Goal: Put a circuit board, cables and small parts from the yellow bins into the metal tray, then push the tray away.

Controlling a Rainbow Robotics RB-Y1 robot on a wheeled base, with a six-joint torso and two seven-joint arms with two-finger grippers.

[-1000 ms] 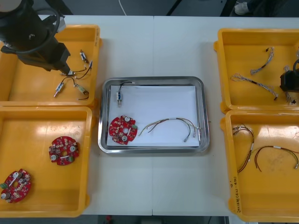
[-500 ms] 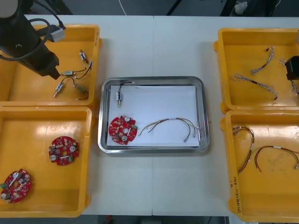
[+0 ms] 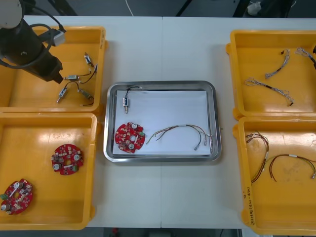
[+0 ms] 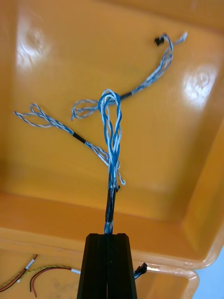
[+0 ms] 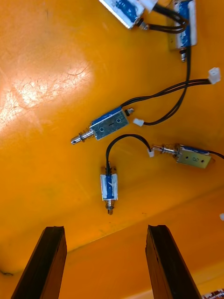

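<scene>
the right gripper [image 4: 108, 240] pinches one blue and white cable [image 4: 112, 140] near its middle, over the far right yellow bin [image 4: 46, 187]. the cable runs straight away from the gripper, loop end farthest. next job, i think: carry it to the metal tray [image 3: 162, 84]. the left gripper [image 5: 106, 231] is spread wide over small metal parts [image 5: 108, 125].

At front view's right edge, cropped yellow bins [image 3: 235, 79] and blue-and-white cable [image 3: 303, 52].
</scene>
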